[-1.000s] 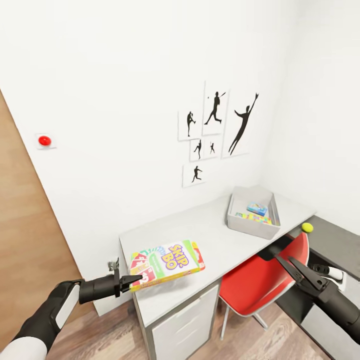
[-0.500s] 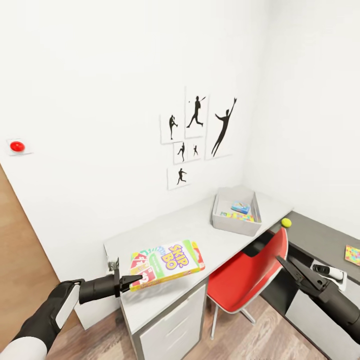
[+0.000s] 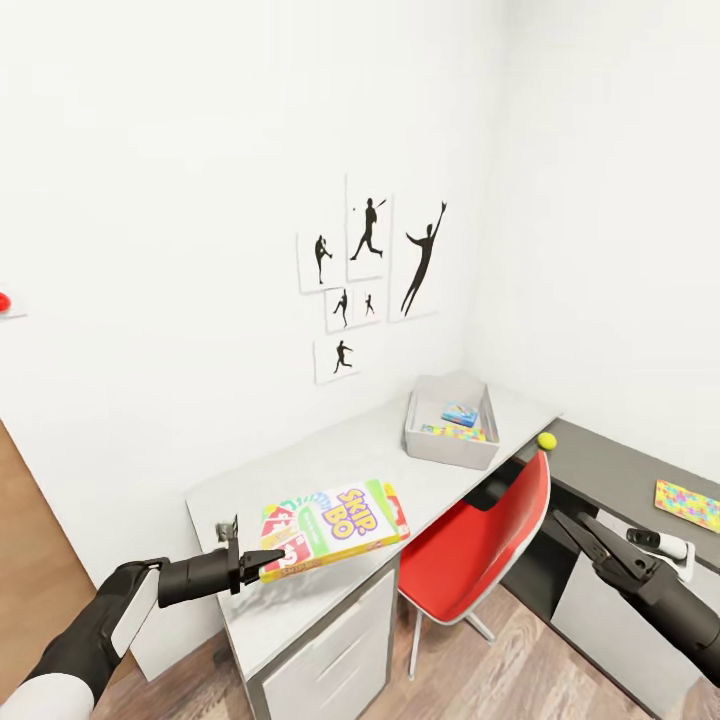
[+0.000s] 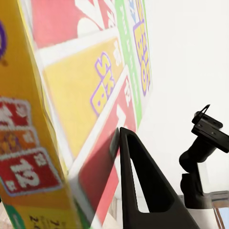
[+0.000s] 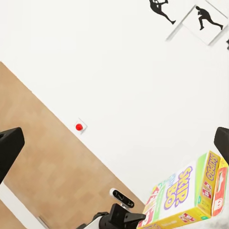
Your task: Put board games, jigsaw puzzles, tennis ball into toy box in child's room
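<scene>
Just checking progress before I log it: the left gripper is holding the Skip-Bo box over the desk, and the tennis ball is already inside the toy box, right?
Not quite. The tennis ball is not in the toy box; the head view shows it on the table beside the tray, behind the red chair. The rest holds: the left gripper is shut on the Skip-Bo box above the desk.

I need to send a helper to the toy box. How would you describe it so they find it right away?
Look at the pale grey-white table under the baseball-player posters. Near its far end, close to the room's corner, sits the toy box, just beyond the red chair. It is the light grey open tray with low walls, holding a small blue box.
</scene>
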### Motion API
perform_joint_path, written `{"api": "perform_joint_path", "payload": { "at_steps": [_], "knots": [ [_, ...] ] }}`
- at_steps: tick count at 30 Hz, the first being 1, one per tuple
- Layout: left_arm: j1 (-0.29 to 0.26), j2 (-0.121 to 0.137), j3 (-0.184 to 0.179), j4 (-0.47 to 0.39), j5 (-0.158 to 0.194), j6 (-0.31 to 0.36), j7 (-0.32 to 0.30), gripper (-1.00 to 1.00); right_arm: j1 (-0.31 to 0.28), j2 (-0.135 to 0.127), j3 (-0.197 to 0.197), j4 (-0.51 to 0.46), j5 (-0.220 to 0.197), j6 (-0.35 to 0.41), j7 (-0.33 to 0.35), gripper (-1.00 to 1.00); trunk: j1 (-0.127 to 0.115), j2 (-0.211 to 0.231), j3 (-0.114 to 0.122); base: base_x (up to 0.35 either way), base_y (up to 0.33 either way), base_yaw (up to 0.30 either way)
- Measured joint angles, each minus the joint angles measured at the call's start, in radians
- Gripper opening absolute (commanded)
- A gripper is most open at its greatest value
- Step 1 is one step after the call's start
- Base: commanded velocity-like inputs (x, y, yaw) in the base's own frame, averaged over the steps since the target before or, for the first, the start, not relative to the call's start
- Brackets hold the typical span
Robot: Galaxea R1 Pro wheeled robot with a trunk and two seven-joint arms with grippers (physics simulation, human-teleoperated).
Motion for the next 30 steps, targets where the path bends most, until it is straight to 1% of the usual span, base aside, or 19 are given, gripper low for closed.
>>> {"api": "perform_joint_path", "payload": {
  "at_steps": [6, 21, 27, 30],
  "knots": [
    [0.000, 0.000, 0.000, 0.000, 0.000, 0.000, 0.000, -1.00, -0.001, -0.004, -0.002, 0.001, -0.001, 0.001, -0.001, 1.00, 0.000, 0.000, -0.001, 0.000, 0.000, -0.071],
    [0.000, 0.000, 0.000, 0.001, 0.000, -0.005, 0.004, -1.00, -0.004, -0.009, -0.001, 0.003, -0.001, 0.009, -0.002, 1.00, 0.000, 0.001, -0.017, 0.000, -0.007, -0.191],
    [0.001, 0.000, 0.003, 0.001, -0.001, -0.009, 0.008, -1.00, -0.005, -0.007, 0.000, 0.003, 0.001, 0.005, -0.003, 1.00, 0.000, 0.001, -0.024, 0.012, -0.187, -0.182],
    [0.001, 0.000, 0.004, 0.001, -0.002, -0.020, 0.009, -1.00, -0.004, -0.005, 0.000, 0.003, 0.011, 0.002, -0.004, 1.00, 0.000, 0.001, -0.025, 0.075, -0.272, -0.072]
  ]
}}
